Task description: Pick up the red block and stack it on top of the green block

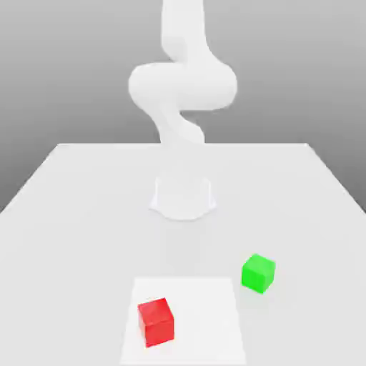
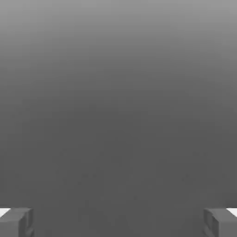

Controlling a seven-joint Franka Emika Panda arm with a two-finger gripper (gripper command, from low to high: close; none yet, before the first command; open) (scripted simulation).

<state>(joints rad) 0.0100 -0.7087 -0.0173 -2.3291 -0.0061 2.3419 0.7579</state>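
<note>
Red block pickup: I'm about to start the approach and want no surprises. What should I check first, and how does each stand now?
1. Gripper open with nothing between its fingers: ok.
2. Red block free, nothing on it: ok.
3. Green block top bare for stacking: ok.
4. Blocks apart, not touching: ok.
5. Both resting flat on the table: ok.
6. Gripper lined up over the red block: not yet.

In the exterior view, the arm (image 1: 182, 78) is running off the top edge, so its upper links are going unseen. The lighter square patch (image 1: 184, 322) on the tabletop (image 1: 64, 214) is being cut by the bottom edge. In the hand view, the gripper (image 2: 118, 222) fingertips (image 2: 16, 221) are poking in only partly, their lengths being cropped at the picture's edges.
</note>
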